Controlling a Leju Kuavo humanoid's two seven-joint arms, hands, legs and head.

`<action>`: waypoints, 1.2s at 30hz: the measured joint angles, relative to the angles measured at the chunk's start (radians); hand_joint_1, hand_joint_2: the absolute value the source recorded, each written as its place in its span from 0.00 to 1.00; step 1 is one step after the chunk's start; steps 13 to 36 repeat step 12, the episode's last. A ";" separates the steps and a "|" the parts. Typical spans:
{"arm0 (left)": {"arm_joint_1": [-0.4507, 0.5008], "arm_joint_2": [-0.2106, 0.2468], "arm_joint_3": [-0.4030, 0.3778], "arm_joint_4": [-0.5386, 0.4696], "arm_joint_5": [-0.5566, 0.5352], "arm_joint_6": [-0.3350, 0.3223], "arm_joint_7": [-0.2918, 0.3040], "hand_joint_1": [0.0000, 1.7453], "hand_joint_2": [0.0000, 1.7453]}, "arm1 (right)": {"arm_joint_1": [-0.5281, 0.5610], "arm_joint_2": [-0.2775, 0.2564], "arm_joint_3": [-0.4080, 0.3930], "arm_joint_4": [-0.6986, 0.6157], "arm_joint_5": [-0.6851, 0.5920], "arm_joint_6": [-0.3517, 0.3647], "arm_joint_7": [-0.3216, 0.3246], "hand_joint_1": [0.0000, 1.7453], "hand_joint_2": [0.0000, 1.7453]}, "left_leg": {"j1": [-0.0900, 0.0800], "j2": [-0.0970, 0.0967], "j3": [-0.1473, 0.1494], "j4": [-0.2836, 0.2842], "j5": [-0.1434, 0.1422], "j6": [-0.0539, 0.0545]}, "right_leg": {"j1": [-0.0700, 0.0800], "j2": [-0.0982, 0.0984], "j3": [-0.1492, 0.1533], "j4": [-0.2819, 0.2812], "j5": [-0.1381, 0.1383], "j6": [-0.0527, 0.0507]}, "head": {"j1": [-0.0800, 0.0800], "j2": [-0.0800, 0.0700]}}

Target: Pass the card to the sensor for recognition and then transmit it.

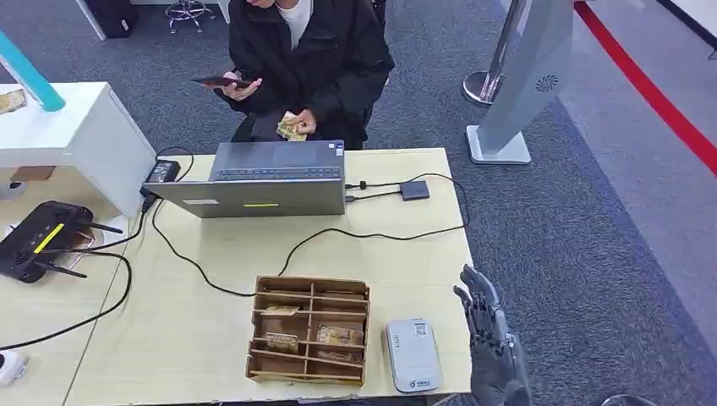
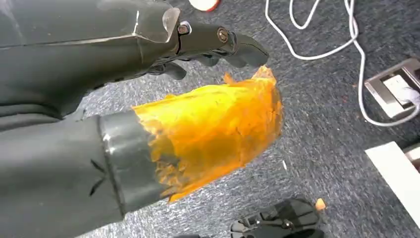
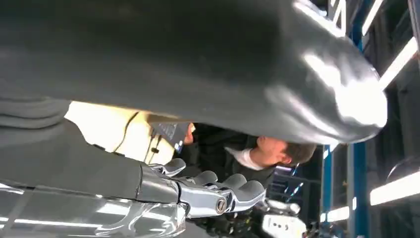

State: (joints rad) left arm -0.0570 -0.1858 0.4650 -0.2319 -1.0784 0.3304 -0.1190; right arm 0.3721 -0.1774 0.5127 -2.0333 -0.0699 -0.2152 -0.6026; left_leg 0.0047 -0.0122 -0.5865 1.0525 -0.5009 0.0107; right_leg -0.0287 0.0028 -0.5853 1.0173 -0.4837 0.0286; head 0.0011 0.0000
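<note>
Grey and dark, the right hand (image 1: 489, 334) is raised just off the table's (image 1: 211, 288) edge at 5 o'clock in the head view, fingers extended, slightly apart, and holding nothing. In the right wrist view the same hand (image 3: 208, 191) shows fingers gently curved with nothing between them.

The left hand (image 2: 198, 49) hangs over grey carpet (image 2: 322, 124) in the left wrist view; its thumb carries an orange covering (image 2: 218, 129), and its dark fingers are partly curled with nothing in them.

Directly at 9 o'clock from the right hand, a white sensor (image 1: 413, 355) lies flat on the table. At 9 o'clock from the sensor stands a brown compartmented card box (image 1: 309, 330); cards (image 1: 281, 341) lie in several of its compartments.

At 12 o'clock from the box, a grey laptop (image 1: 262, 179) sits at the far table edge, with black cables (image 1: 338, 233) running across the tabletop to a small dark adapter (image 1: 414, 189). Behind the laptop a seated person (image 1: 304, 59) in a dark jacket holds a phone (image 1: 221, 82).
</note>
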 joint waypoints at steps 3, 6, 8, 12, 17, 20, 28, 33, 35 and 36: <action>0.000 0.000 0.005 0.000 0.005 0.005 -0.001 0.00 0.00 | 0.016 -0.009 0.000 0.001 -0.055 0.017 -0.016 0.00 0.00 | 0.000 0.000 0.000 0.000 0.000 0.000 | 0.000 0.000 0.000 0.000 0.000 0.000 | 0.000 0.000; 0.000 0.000 0.011 0.000 0.011 0.006 -0.003 0.00 0.00 | 0.027 -0.017 0.000 0.008 -0.078 0.019 -0.021 0.00 0.00 | 0.000 0.000 0.000 0.000 0.000 0.000 | 0.000 0.000 0.000 0.000 0.000 0.000 | 0.000 0.000; 0.000 0.000 0.011 0.000 0.013 0.006 -0.003 0.00 0.00 | 0.032 -0.020 0.000 0.010 -0.083 0.018 -0.022 0.00 0.00 | 0.000 0.000 0.000 0.000 0.000 0.000 | 0.000 0.000 0.000 0.000 0.000 0.000 | 0.000 0.000; 0.000 0.000 0.012 0.000 0.014 0.006 -0.003 0.00 0.00 | 0.036 -0.026 0.000 0.014 -0.089 0.016 -0.022 0.00 0.00 | 0.000 0.000 0.000 0.000 0.000 0.000 | 0.000 0.000 0.000 0.000 0.000 0.000 | 0.000 0.000; 0.000 0.000 0.012 0.000 0.014 0.006 -0.003 0.00 0.00 | 0.036 -0.026 0.000 0.014 -0.089 0.016 -0.022 0.00 0.00 | 0.000 0.000 0.000 0.000 0.000 0.000 | 0.000 0.000 0.000 0.000 0.000 0.000 | 0.000 0.000; 0.000 0.000 0.012 0.000 0.014 0.006 -0.003 0.00 0.00 | 0.036 -0.026 0.000 0.014 -0.089 0.016 -0.022 0.00 0.00 | 0.000 0.000 0.000 0.000 0.000 0.000 | 0.000 0.000 0.000 0.000 0.000 0.000 | 0.000 0.000; 0.000 0.000 0.012 0.000 0.014 0.006 -0.003 0.00 0.00 | 0.036 -0.026 0.000 0.014 -0.089 0.016 -0.022 0.00 0.00 | 0.000 0.000 0.000 0.000 0.000 0.000 | 0.000 0.000 0.000 0.000 0.000 0.000 | 0.000 0.000; 0.000 0.000 0.012 0.000 0.014 0.006 -0.003 0.00 0.00 | 0.036 -0.026 0.000 0.014 -0.089 0.016 -0.022 0.00 0.00 | 0.000 0.000 0.000 0.000 0.000 0.000 | 0.000 0.000 0.000 0.000 0.000 0.000 | 0.000 0.000; 0.000 0.000 0.012 0.000 0.014 0.006 -0.003 0.00 0.00 | 0.036 -0.026 0.000 0.014 -0.089 0.016 -0.022 0.00 0.00 | 0.000 0.000 0.000 0.000 0.000 0.000 | 0.000 0.000 0.000 0.000 0.000 0.000 | 0.000 0.000; 0.000 0.000 0.012 0.000 0.014 0.006 -0.003 0.00 0.00 | 0.036 -0.026 0.000 0.014 -0.089 0.016 -0.022 0.00 0.00 | 0.000 0.000 0.000 0.000 0.000 0.000 | 0.000 0.000 0.000 0.000 0.000 0.000 | 0.000 0.000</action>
